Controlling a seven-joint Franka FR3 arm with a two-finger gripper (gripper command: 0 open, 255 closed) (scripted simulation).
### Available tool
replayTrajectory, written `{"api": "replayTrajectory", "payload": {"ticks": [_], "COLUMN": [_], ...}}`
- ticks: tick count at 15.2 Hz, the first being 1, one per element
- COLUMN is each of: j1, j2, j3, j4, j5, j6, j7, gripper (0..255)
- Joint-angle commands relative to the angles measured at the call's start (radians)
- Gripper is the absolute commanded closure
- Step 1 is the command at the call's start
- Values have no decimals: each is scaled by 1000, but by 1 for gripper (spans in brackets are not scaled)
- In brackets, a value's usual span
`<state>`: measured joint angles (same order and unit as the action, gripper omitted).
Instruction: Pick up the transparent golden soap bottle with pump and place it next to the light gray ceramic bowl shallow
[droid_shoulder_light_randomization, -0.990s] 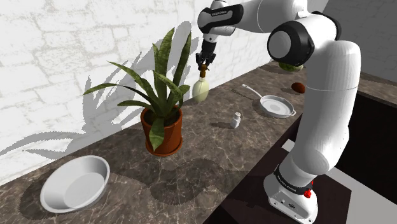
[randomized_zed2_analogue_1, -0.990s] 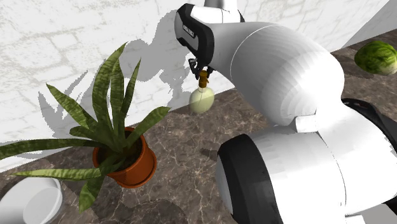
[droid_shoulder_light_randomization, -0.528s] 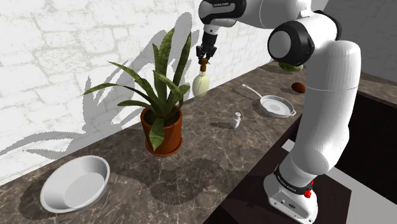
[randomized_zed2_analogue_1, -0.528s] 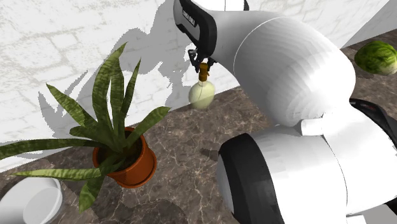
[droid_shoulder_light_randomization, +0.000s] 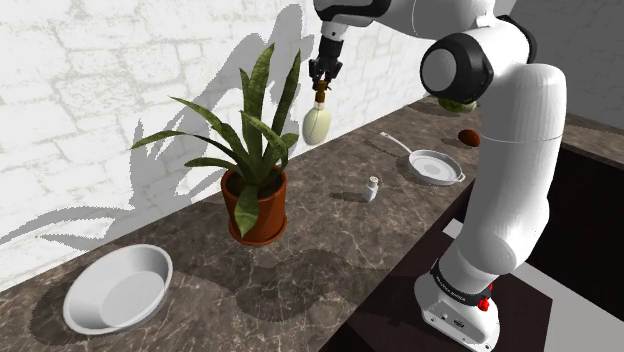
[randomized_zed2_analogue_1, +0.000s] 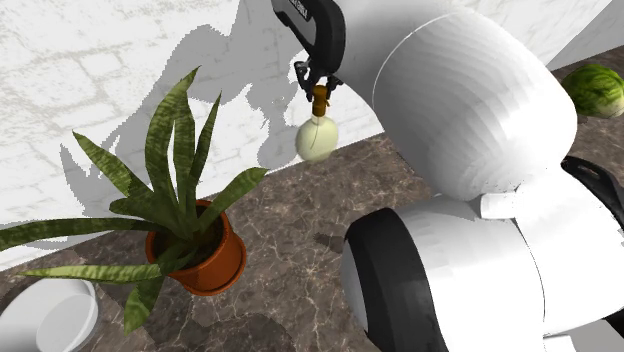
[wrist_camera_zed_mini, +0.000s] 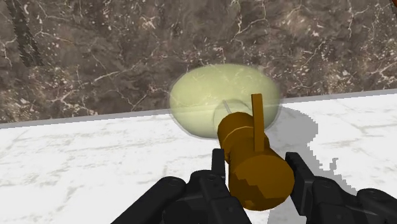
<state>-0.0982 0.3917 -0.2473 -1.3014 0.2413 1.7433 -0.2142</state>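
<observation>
Golden soap bottle (droid_shoulder_light_randomization: 316, 125): hanging above the countertop's (droid_shoulder_light_randomization: 330, 230) back edge, near the plant (droid_shoulder_light_randomization: 255, 170)
Gripper (droid_shoulder_light_randomization: 321, 82): fingers clasping its brown pump
Bowl (droid_shoulder_light_randomization: 118, 290): sitting near the countertop's front edge, well apart

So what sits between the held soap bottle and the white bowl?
In the shoulder view, the potted plant stands between them: soap bottle in the gripper on one side, bowl on the other.

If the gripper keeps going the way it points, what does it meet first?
Probably bare marble counter beside the wall, touched first by the soap bottle the gripper holds; depth is unclear.
</observation>
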Motion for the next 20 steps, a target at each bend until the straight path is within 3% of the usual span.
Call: {"api": "replayTrajectory", "payload": {"ticks": [1, 10, 14, 20], "j1": [-3, -24, 54, 146], "j2": [3, 47, -108, -288], "j3": [0, 0, 10, 50], "j4": [36, 222, 24, -175], "j5": [0, 8, -35, -90], "j6": [-32, -174, -117, -76], "j7": [4, 23, 85, 203], "gripper": [255, 255, 255, 255]}}
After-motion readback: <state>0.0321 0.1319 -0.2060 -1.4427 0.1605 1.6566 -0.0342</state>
